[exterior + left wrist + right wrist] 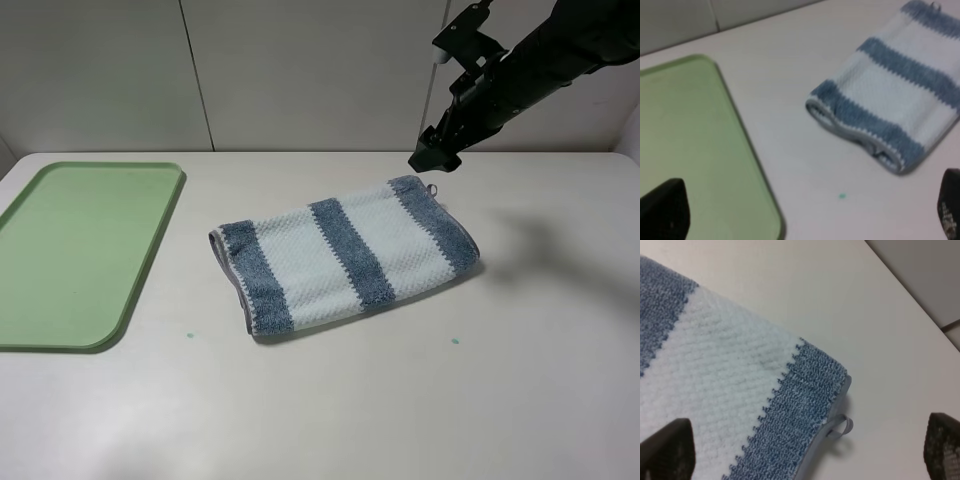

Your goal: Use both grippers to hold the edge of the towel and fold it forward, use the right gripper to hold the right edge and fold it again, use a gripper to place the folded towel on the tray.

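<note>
The towel lies folded on the table, slate-blue and pale stripes up, with its grey hem along the left end. Its small loop sticks out at the far right corner. My right gripper hangs open just above that corner; the right wrist view shows the towel, hem and loop between its spread fingertips. The light-green tray sits empty at the left. My left gripper is open, looking down on the tray and towel; the exterior view does not show it.
The right arm reaches in from the upper right, casting a shadow on the table right of the towel. Two tiny green specks mark the tabletop in front of the towel. A pale panelled wall stands behind the table.
</note>
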Action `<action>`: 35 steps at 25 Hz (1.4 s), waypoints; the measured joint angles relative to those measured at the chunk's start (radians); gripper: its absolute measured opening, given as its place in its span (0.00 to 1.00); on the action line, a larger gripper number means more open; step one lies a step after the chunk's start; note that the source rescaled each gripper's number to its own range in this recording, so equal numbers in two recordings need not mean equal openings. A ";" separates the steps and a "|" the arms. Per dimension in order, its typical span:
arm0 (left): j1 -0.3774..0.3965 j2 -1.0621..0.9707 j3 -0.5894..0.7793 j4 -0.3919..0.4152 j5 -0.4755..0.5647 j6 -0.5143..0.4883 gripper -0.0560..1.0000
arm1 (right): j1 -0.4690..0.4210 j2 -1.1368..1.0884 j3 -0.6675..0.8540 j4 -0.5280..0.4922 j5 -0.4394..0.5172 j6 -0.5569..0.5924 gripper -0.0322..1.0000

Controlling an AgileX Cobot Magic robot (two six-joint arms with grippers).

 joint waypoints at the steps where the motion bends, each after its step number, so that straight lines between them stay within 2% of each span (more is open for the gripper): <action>1: 0.000 -0.023 0.013 -0.008 0.007 0.004 1.00 | 0.000 0.000 0.000 0.000 0.000 0.001 1.00; 5: 0.000 -0.127 0.061 -0.058 0.022 0.041 1.00 | 0.000 0.000 0.000 0.000 0.000 0.001 1.00; 10: 0.000 -0.210 0.073 -0.171 0.032 0.125 1.00 | 0.000 0.000 0.000 0.000 0.000 0.001 1.00; 15: 0.000 -0.224 0.070 -0.273 0.039 0.208 1.00 | 0.000 0.000 0.000 0.000 0.002 0.001 1.00; 23: 0.000 -0.224 0.059 -0.364 0.064 0.333 1.00 | 0.000 0.000 0.000 0.000 0.003 0.001 1.00; 26: 0.000 -0.224 0.054 -0.382 0.076 0.364 1.00 | 0.000 0.000 0.000 0.000 0.003 0.001 1.00; 35: 0.000 -0.224 0.054 -0.389 0.081 0.370 1.00 | 0.000 0.000 0.000 0.000 0.003 0.002 1.00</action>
